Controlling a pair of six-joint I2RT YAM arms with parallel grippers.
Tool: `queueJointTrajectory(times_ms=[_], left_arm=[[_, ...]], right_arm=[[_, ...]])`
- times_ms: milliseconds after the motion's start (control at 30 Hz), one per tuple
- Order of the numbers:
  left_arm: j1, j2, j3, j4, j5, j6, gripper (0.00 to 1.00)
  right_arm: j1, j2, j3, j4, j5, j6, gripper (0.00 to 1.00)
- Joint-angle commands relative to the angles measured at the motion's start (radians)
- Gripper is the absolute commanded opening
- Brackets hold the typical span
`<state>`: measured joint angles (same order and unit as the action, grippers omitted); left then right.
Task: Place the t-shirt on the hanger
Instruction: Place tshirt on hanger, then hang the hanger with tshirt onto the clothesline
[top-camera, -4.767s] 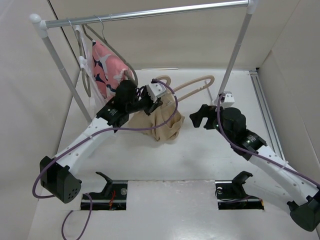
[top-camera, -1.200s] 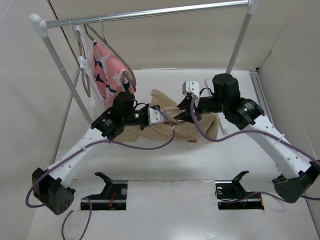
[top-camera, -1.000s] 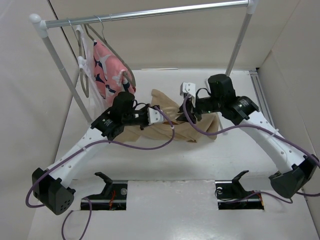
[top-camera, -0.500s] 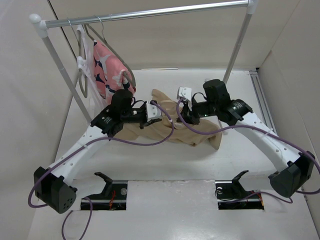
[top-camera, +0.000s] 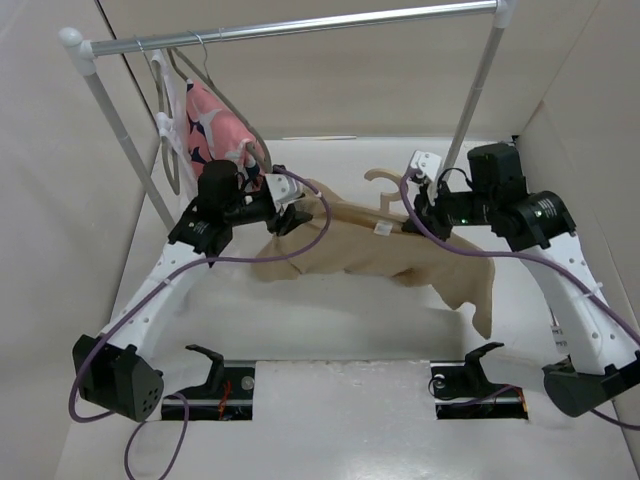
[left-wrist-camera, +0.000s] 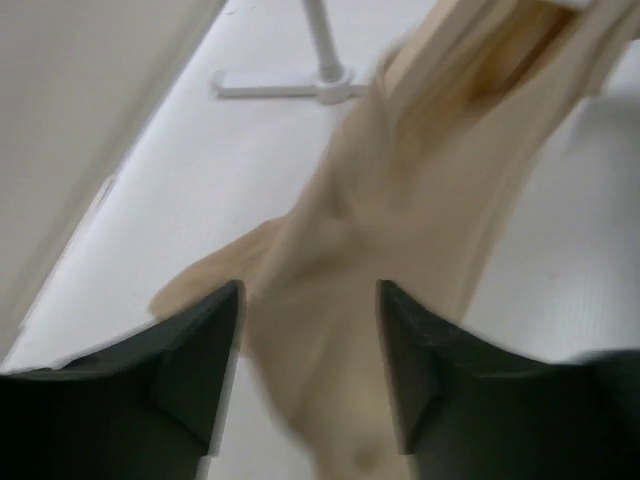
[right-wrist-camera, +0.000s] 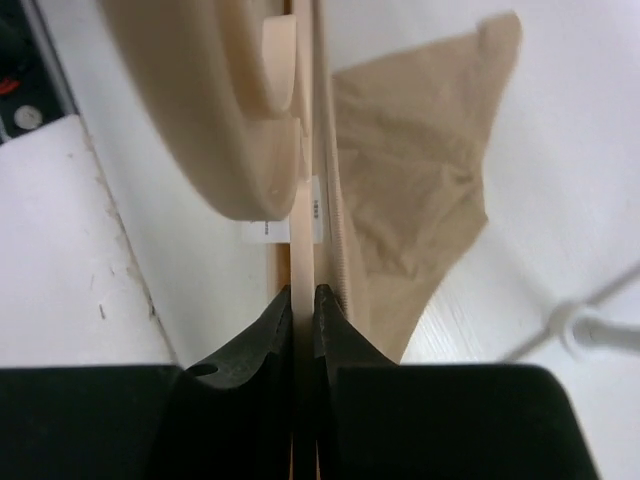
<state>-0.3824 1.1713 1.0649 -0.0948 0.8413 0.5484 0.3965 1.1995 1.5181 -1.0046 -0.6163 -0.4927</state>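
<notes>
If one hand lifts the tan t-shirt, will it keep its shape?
Probably not: the t-shirt drapes over the hanger and one corner droops loosely, so it looks floppy. It seems light, as the right hand carries hanger and cloth with a narrow pinch.

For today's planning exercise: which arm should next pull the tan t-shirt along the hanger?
Likely left: left jaws stand open at the soft tan t-shirt; right jaws are busy clamping the curved pale-beige hanger.

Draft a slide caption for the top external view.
Right gripper holds the hanger aloft, t-shirt draped on it; left gripper open at the shirt's other end.
</notes>
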Motion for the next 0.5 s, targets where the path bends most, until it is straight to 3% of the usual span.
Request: queueJointTrajectory(times_ms=[0,33,67,267,467], left_arm=[[0.046,0.001,0.041,0.044,-0.025,-0.056,0.53],[0.046,0.001,0.050,0.064,-0.009,-0.073,0.85],[0.046,-0.008,0.050,0.107,0.020,-0.093,1.00],[0.046,-0.053,0.027,0.231,0.053,-0.189,1.00],[0.017,-0.076,0.027,0.165,0.053,-0.128,1.00]], right_arm=[[-0.038,-0.034,0.079,-0.086,0.076,0.042,0.00],[-0.038,-0.020,0.108,-0.086,0.076,0.061,0.00],[-0.038,-0.008,0.126,-0.086,0.105,0.075,0.00],[-0.038,0.089,0.391,-0.193,0.297,0.169,0.00],[-0.053,0.261,0.756,-0.328,0.469,0.180,0.00]])
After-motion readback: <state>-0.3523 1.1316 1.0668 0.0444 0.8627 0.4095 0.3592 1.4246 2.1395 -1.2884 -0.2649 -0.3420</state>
